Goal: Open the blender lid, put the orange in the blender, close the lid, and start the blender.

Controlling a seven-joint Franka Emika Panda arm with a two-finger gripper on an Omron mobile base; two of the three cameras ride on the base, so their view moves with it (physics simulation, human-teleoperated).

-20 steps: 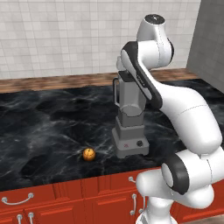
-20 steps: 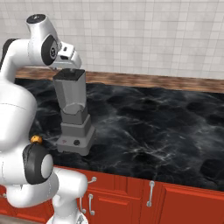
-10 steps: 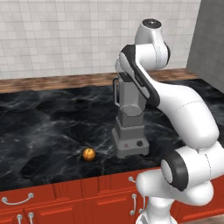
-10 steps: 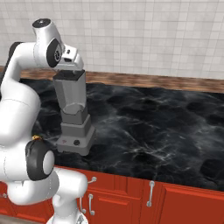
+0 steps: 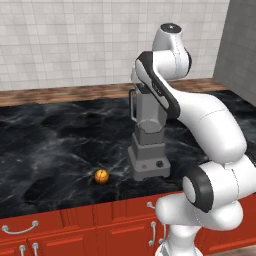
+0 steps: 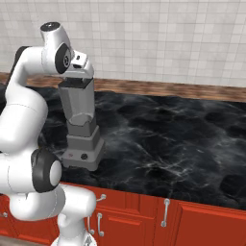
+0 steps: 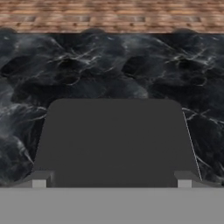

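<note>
The blender lid (image 7: pixel 114 140) sits dead ahead of our gripper (image 7: pixel 111 181), a flat dark square on top of the blender (image 6: pixel 81 122), fingertips (image 7: pixel 39 180) spread wide and flanking its near edge, nothing held between them. Compared with a second ago, the arm has shifted only slightly, with the hand already over the jar top, so we judge we're lining up to take the lid off: step one, not yet done. The orange (image 5: pixel 101 176) waits on the black marble counter (image 6: pixel 182 139), down by the blender's base and well below the hand, on the handle side. From the left base view our own forearm covers the jar top and the hand, and in the right base view the wrist hides the fingers, so we can't tell whether the tips touch the lid yet.
</note>
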